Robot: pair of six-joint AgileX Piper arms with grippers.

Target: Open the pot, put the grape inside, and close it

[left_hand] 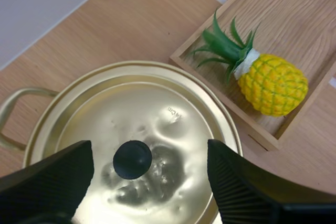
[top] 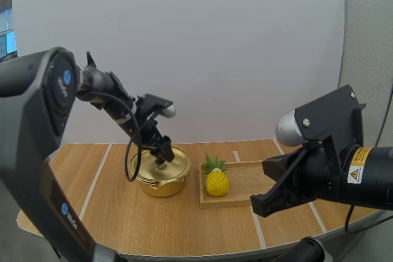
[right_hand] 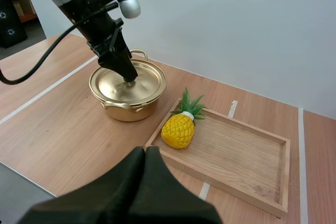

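Poises the left fingers (top: 164, 151) directly over the gold pot (top: 161, 181), spread apart with nothing pinched between them. Straddles the black knob (left_hand: 132, 159) of the lid (left_hand: 178, 114), one ribbed pad on either side and both clear of it. Reads as a stance for letting go of the knob with the lid set down, so judged the end of the closing step. Has the lid seated flat on the rim, the pot shut. Stands the pot on the wooden surface (top: 116, 213), straight beneath those fingers.

Finds no grape anywhere. Offers instead a yellow pineapple (top: 217, 182) with green leaves, sitting in the pot-side end of a shallow wooden tray (right_hand: 241, 153), just beside the pot and between the two sets of fingers. Takes it, as a judgement, for something outside the job, to stay in the tray.

Holds the right fingers (right_hand: 147, 156) pressed together into one dark wedge, gripping nothing, up off the surface at the near side of the tray, with the pineapple just ahead of the tips. Looks like an idle post: nothing left to pick, well apart from the left fingers and clear of their lift.
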